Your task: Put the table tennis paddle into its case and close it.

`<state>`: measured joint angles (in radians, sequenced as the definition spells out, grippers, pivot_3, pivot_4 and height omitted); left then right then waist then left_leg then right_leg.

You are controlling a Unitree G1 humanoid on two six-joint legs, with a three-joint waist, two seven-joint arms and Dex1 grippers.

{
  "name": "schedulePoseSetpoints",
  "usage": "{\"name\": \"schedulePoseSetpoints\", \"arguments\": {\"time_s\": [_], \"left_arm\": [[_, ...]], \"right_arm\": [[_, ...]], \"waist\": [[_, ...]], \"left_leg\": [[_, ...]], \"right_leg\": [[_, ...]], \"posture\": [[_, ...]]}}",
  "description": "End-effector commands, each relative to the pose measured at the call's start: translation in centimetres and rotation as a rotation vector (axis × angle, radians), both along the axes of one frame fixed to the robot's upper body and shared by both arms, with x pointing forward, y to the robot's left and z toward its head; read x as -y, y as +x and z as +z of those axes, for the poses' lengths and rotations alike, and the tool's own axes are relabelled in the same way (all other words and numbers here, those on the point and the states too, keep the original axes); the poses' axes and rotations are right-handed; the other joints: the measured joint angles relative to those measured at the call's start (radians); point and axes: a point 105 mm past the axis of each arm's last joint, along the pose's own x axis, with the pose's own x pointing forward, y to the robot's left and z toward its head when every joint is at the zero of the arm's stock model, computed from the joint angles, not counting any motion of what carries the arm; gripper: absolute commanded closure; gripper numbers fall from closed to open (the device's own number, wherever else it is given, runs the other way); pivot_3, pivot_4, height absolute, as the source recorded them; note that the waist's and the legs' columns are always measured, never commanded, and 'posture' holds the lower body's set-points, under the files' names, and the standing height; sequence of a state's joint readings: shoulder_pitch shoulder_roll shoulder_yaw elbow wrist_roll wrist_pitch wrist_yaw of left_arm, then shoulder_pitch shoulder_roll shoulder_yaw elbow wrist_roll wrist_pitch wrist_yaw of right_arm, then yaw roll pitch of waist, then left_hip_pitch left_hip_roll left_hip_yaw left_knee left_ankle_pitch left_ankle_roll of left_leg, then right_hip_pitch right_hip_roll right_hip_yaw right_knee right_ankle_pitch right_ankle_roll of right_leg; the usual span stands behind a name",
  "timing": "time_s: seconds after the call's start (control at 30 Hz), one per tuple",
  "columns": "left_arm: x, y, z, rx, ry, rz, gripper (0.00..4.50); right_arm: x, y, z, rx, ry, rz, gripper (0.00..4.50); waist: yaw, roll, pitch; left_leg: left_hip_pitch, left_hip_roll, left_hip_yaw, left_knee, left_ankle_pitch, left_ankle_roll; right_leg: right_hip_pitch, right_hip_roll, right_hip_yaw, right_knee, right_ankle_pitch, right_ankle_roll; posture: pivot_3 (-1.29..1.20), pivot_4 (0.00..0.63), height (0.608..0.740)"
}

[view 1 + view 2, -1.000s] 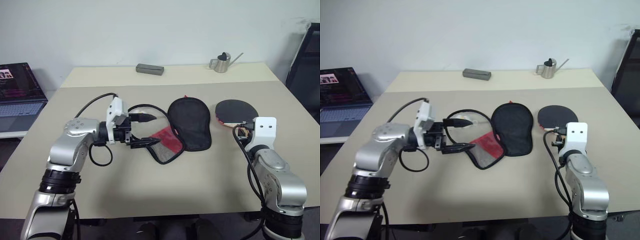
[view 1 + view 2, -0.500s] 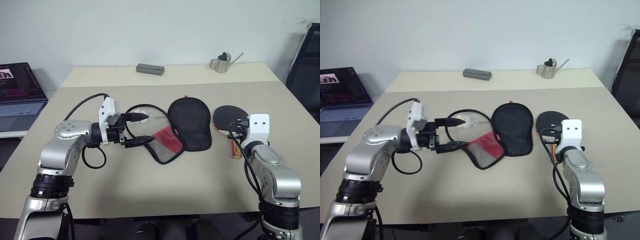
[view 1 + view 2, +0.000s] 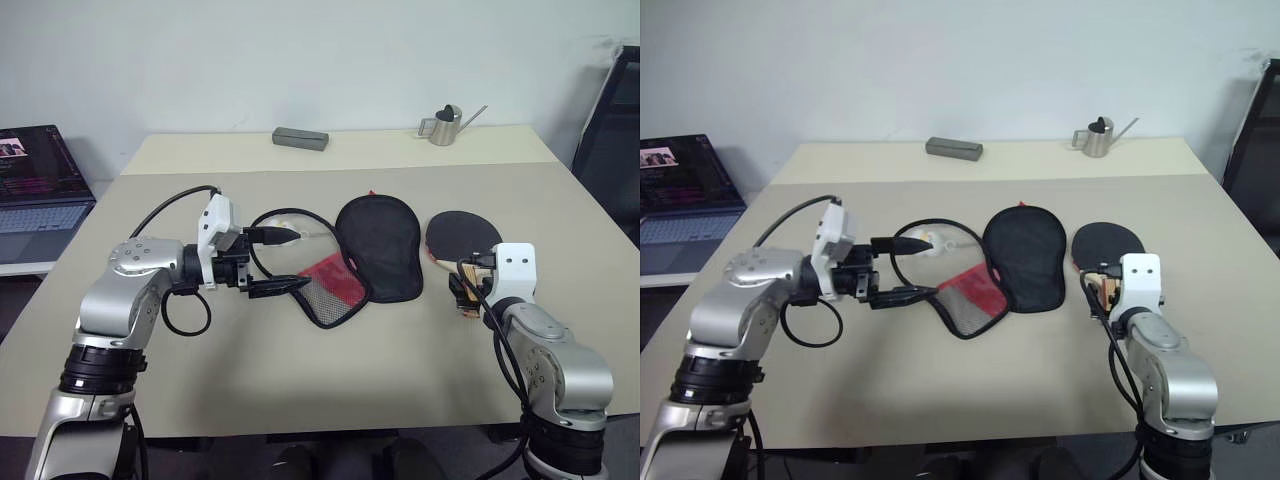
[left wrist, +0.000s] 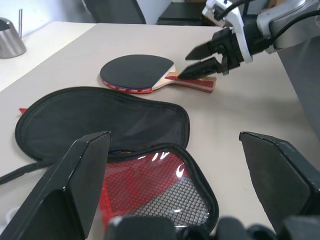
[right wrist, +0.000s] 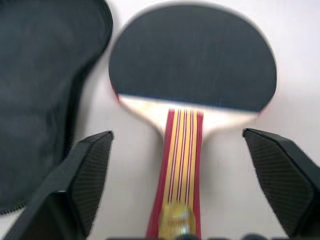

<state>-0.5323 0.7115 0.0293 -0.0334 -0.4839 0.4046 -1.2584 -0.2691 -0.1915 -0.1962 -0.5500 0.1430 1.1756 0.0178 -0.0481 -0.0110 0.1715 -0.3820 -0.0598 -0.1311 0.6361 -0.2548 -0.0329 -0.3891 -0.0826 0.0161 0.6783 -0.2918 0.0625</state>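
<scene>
Paddle (image 3: 462, 236) flat on table (image 3: 300, 390), just right of case (image 3: 375, 245), handle toward right gripper (image 4: 202, 60). Jaws spread wide astride handle, ready to pinch. Left gripper (image 3: 278, 262) open beside case's unzipped mesh flap, probably to steady it.

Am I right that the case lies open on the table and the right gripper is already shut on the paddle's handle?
Not quite. The right gripper is open, with the paddle handle lying between its fingers on the table; the right wrist view shows it. The case does lie open.
</scene>
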Motion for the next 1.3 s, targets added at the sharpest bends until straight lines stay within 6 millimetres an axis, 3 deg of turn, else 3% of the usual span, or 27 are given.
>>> {"name": "schedulePoseSetpoints", "arguments": {"time_s": [0.03, 0.23, 0.6, 0.7, 0.8, 0.83, 0.87, 1.03, 1.3], "left_arm": [[0.3, 0.0, 1.1, 0.049, 0.001, -0.023, 0.00], [0.5, 0.1, 1.1, 0.053, 0.005, -0.031, 0.00], [0.6, 0.1, 1.0, 0.061, 0.004, -0.028, 0.00], [0.6, 0.1, 0.9, 0.061, 0.004, -0.026, 0.00], [0.6, 0.1, 0.9, 0.062, 0.004, -0.027, 0.00], [0.6, 0.2, 0.9, 0.063, 0.004, -0.026, 0.00], [0.6, 0.2, 0.9, 0.064, 0.005, -0.026, 0.00], [0.6, 0.3, 1.0, 0.067, 0.008, -0.024, 0.00], [0.6, 0.5, 1.0, 0.070, 0.010, -0.023, 0.00]], "right_arm": [[-0.5, 0.4, 0.7, 0.023, -0.004, 0.011, 0.03], [-0.6, 1.7, -0.6, -0.012, -0.025, 0.015, 0.03], [0.1, 2.2, -2.1, -0.040, -0.067, 0.007, 0.03], [0.3, 2.1, -2.4, -0.050, -0.068, -0.007, 0.57], [0.4, 1.9, -2.6, -0.061, -0.054, -0.021, 1.61], [0.3, 1.9, -2.7, -0.065, -0.044, -0.030, 1.61], [0.3, 1.8, -2.8, -0.067, -0.037, -0.036, 2.07], [0.6, 1.7, -3.0, -0.074, -0.004, -0.085, 3.34], [1.3, 2.0, -2.5, -0.047, 0.095, -0.197, 3.33]], "waist": [[-0.001, 0.000, 0.000], [-0.001, 0.000, 0.000], [-0.002, 0.000, 0.000], [-0.002, 0.000, 0.000], [-0.002, 0.000, 0.000], [-0.002, 0.000, 0.000], [-0.002, 0.000, 0.000], [-0.001, 0.000, 0.000], [0.000, -0.001, 0.000]], "left_leg": [[0.000, 0.000, 0.000, 0.000, 0.000, 0.000], [0.000, 0.000, 0.000, 0.000, 0.000, 0.000], [0.000, 0.000, 0.000, 0.000, 0.000, 0.000], [0.001, 0.000, 0.000, 0.000, 0.000, 0.000], [0.001, 0.000, 0.000, 0.000, 0.000, 0.000], [0.001, 0.000, 0.000, 0.000, 0.000, 0.000], [0.000, 0.000, 0.000, 0.000, 0.000, 0.000], [0.001, 0.000, 0.000, 0.000, 0.000, 0.000], [0.001, 0.000, 0.000, 0.000, 0.000, 0.000]], "right_leg": [[0.000, 0.000, 0.000, 0.000, 0.000, 0.000], [0.000, 0.000, 0.000, 0.000, 0.000, 0.000], [0.000, 0.000, 0.000, 0.000, 0.000, 0.000], [0.000, 0.000, 0.000, 0.001, 0.000, 0.000], [0.000, 0.000, 0.000, 0.001, 0.000, 0.000], [0.000, 0.000, 0.000, 0.001, 0.000, 0.000], [0.000, 0.000, 0.000, 0.000, 0.000, 0.000], [0.000, 0.000, 0.000, 0.000, 0.000, 0.000], [0.000, 0.000, 0.000, 0.000, 0.000, 0.000]], "posture": [[0.00, 0.150, 0.740], [0.00, 0.150, 0.740], [0.00, 0.150, 0.740], [0.00, 0.150, 0.740], [0.00, 0.150, 0.740], [0.00, 0.150, 0.740], [0.00, 0.150, 0.740], [0.00, 0.150, 0.740], [0.00, 0.150, 0.740]]}}
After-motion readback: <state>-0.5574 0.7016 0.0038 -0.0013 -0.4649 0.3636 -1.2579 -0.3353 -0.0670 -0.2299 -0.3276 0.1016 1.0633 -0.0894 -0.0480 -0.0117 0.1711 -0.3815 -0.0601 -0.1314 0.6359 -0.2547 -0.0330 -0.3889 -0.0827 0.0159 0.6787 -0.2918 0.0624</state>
